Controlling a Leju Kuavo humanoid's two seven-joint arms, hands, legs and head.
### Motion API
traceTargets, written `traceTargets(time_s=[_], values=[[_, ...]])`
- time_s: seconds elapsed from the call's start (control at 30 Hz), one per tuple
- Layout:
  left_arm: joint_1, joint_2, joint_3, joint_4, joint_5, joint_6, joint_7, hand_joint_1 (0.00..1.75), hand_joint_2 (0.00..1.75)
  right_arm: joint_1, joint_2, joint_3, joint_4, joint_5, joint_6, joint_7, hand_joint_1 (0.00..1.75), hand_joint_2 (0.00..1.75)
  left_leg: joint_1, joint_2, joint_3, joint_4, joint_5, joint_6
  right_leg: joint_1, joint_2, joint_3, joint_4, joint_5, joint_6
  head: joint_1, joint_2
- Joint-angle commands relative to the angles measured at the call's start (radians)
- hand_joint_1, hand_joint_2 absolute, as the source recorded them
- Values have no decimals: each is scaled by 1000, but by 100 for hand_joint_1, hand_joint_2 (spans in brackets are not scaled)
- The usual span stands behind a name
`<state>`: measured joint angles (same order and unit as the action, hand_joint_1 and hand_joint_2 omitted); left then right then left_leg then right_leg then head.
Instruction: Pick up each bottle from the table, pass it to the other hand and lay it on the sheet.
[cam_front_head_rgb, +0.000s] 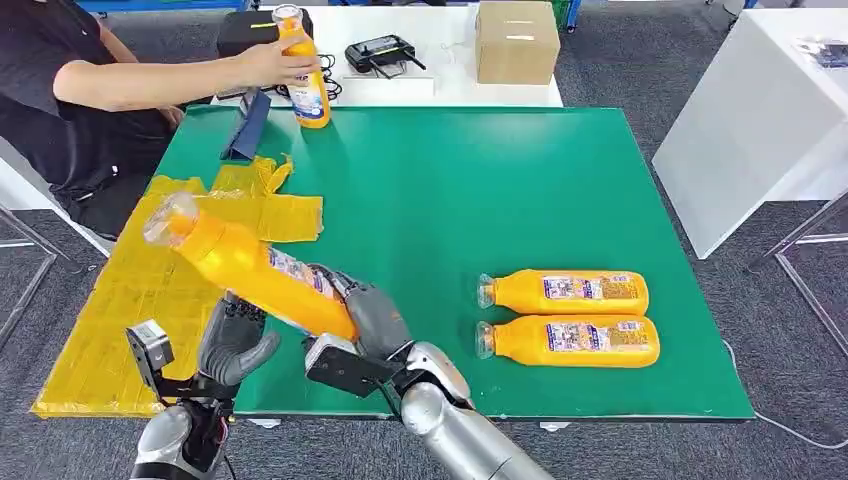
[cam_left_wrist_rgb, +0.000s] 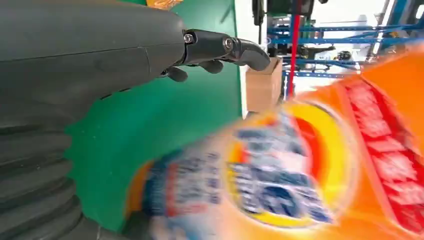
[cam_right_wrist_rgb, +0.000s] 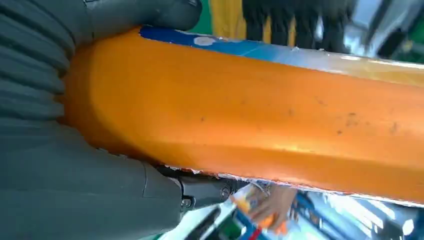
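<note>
Above the near left part of the green table top (cam_front_head_rgb: 450, 200), the right hand (cam_front_head_rgb: 372, 318) grips the lower body of an orange plastic bottle with a printed label and clear cap (cam_front_head_rgb: 250, 265), fingers clamped around it; the bottle is tilted, cap end raised toward the left, over the edge of the crumpled yellow plastic sheet (cam_front_head_rgb: 130, 300). Just beneath the bottle, the left hand (cam_front_head_rgb: 235, 340) is held up with fingers apart and slightly curled; whether it touches the bottle cannot be told. Two more orange plastic bottles (cam_front_head_rgb: 565, 292) lie on their sides, side by side and touching, on the near right part of the table, caps pointing left. At the far left corner, a seated person's hand (cam_front_head_rgb: 270, 62) holds another orange bottle (cam_front_head_rgb: 305, 85) upright on the table. Beyond, a white table (cam_front_head_rgb: 420, 30) carries a brown cardboard box (cam_front_head_rgb: 516, 40) and a black device (cam_front_head_rgb: 380, 52).
</note>
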<state>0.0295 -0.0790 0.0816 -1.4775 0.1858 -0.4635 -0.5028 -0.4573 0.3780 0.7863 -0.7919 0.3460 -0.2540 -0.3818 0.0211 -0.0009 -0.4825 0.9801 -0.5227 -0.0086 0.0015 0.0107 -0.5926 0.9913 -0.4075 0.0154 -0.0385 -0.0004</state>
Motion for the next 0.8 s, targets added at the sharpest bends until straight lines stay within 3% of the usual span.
traceTargets(time_s=[0.03,0.7,0.73,0.8], values=[[14,-16,-4,-26,6,-7,-11,0,175,-15,-29,389,80,27,28,66,175,175,0,1,3,-2,0,1,0,0,3,-2,0,1,0,0],[28,-20,8,-4,91,-70,7,0,175,6,-29,493,130,37,48,91,175,175,0,-4,3,-3,1,1,1,-5,4,-3,-1,1,0,0],[29,-20,7,-3,105,-82,6,175,175,5,-29,494,130,38,50,91,175,175,0,-2,2,-2,0,1,1,-3,2,-2,-1,0,0,0],[30,-17,8,-2,117,-94,4,175,175,4,-29,499,130,44,49,92,175,175,0,-3,2,-2,1,1,1,-5,3,-3,-1,1,0,0]])
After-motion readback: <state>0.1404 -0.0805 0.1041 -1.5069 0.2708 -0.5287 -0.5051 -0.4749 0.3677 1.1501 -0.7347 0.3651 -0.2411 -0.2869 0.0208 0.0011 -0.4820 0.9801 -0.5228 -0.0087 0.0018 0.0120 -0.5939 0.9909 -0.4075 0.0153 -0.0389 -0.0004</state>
